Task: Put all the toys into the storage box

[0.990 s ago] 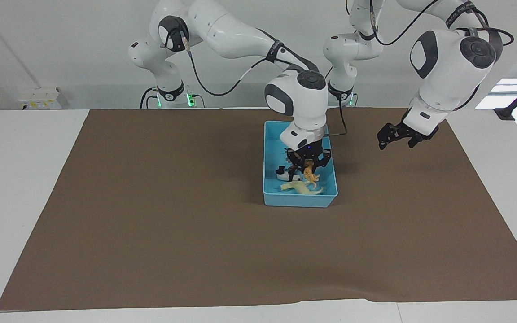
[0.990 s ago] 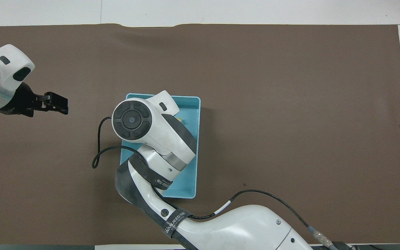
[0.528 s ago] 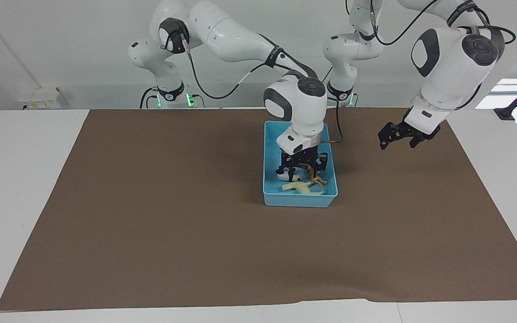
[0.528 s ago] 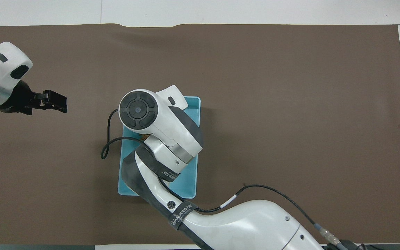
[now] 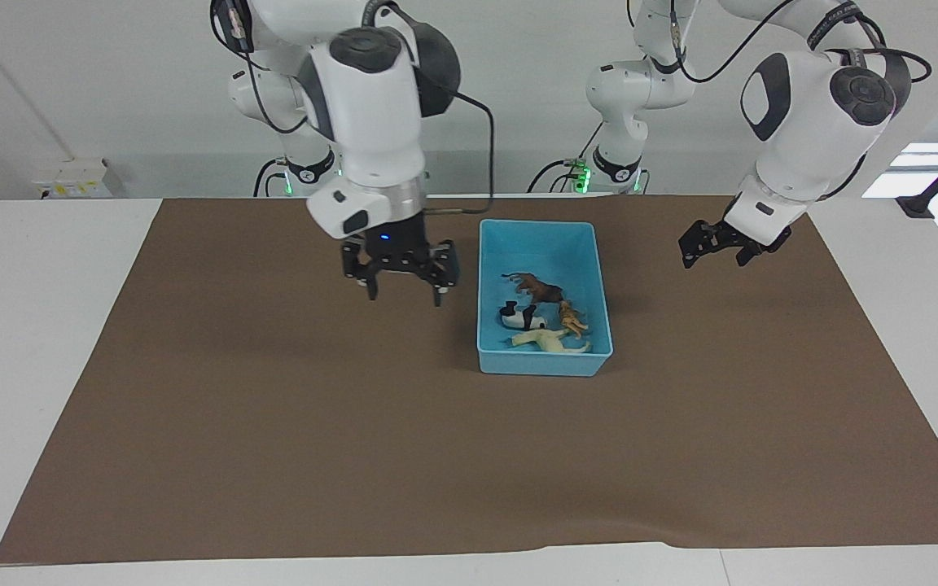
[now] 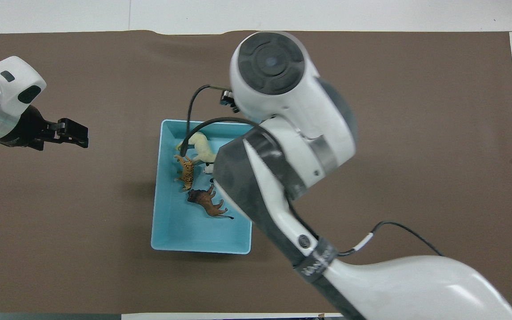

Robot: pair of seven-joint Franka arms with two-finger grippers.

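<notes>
The light blue storage box (image 5: 542, 363) (image 6: 162, 240) sits mid-mat. All the toys I see lie inside it. The brown lion (image 5: 541, 287) (image 6: 207, 202) is nearest the robots. The black-and-white panda (image 5: 518, 315), the orange tiger (image 5: 572, 319) (image 6: 187, 171) and the cream horse (image 5: 546, 342) (image 6: 200, 146) lie farther out. In the overhead view the right arm covers most of the panda. My right gripper (image 5: 404, 297) hangs open and empty over bare mat beside the box, toward the right arm's end. My left gripper (image 5: 712, 259) (image 6: 76, 133) waits open and empty over the mat toward the left arm's end.
A brown mat (image 5: 273, 456) covers most of the white table (image 5: 29, 325). The right arm's black cable (image 6: 191, 129) loops over the box's corner in the overhead view.
The right gripper opened and dropped the tiger into the box, then rose and swung out of the box toward its own end. The left arm stayed nearly still.
</notes>
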